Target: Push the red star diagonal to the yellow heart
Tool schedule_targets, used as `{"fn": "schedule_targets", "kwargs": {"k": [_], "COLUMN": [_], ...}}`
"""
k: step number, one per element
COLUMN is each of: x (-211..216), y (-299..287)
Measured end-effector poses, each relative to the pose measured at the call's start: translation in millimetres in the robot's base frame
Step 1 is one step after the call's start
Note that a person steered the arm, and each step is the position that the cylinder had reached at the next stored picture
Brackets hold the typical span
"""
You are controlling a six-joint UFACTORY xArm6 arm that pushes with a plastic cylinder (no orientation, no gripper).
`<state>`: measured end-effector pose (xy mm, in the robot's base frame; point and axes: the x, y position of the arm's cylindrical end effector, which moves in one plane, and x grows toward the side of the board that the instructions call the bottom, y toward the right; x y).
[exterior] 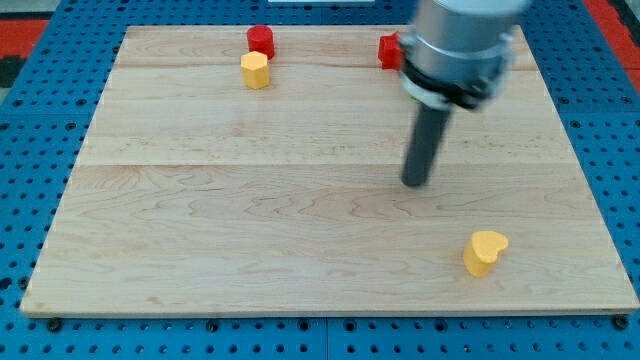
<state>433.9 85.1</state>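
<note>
Wooden board (200, 230): red star (388, 50) above my tip (414, 183).

Red star (389, 50) sits right up at the board's top edge, a bit right of the middle, and my arm's housing covers its right side, so I only catch a few red points poking out on the view's left. Yellow heart (485, 251) lies flat down near the bottom right corner, lobes toward the view's right, well apart from the star and clear of both edges.
</note>
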Motion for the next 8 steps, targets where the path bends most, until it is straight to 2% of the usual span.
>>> {"fn": "schedule_targets", "kwargs": {"k": [2,3,5,7,8], "x": [-173.2,-236.8,-229.0,-136.1,-128.7], "y": [-42.2,-55.7,35.8,-26.7,-36.5]}}
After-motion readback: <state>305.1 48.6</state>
